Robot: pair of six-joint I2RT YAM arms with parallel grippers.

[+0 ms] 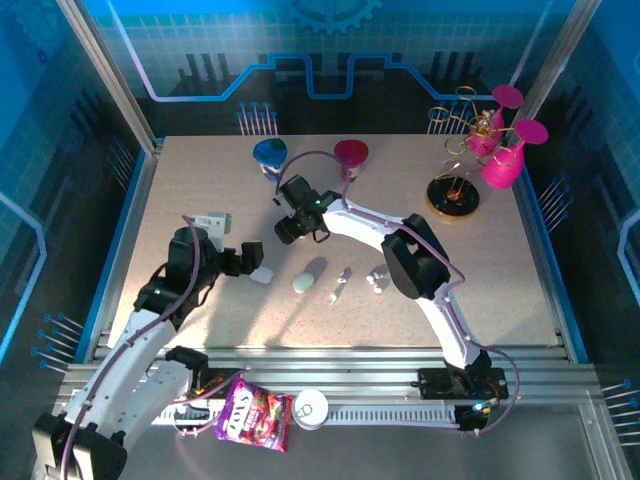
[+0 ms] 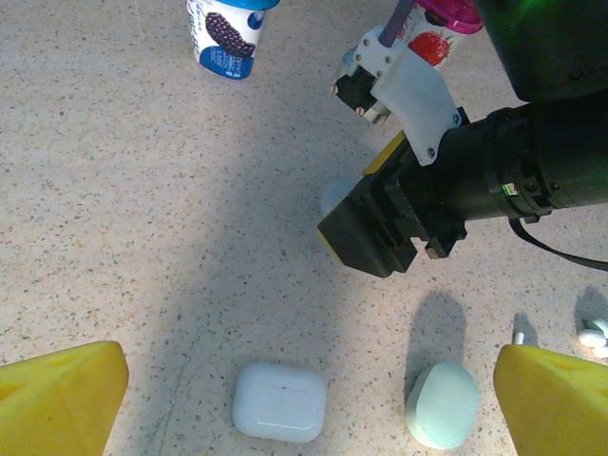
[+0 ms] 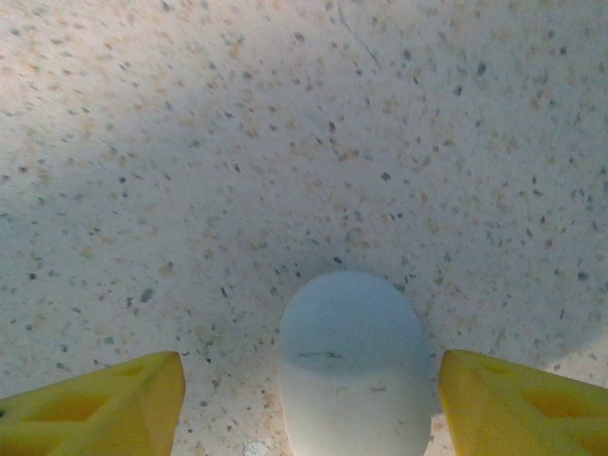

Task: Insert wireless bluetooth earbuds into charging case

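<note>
Yellow fingertips (image 3: 90,408) of my right gripper (image 3: 312,380) stand open astride the pale case (image 3: 353,332) at six o'clock, not touching; light and slick, I reckon; pinch its mid-flanks; left gripper (image 2: 309,399) gapes empty.

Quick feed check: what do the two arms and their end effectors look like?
The left arm and right arm are white curved links with black joints, a mauve cable along each. The left end effector and right end effector have black bodies and yellow fingers. A green light glows at the right wrist.
</note>
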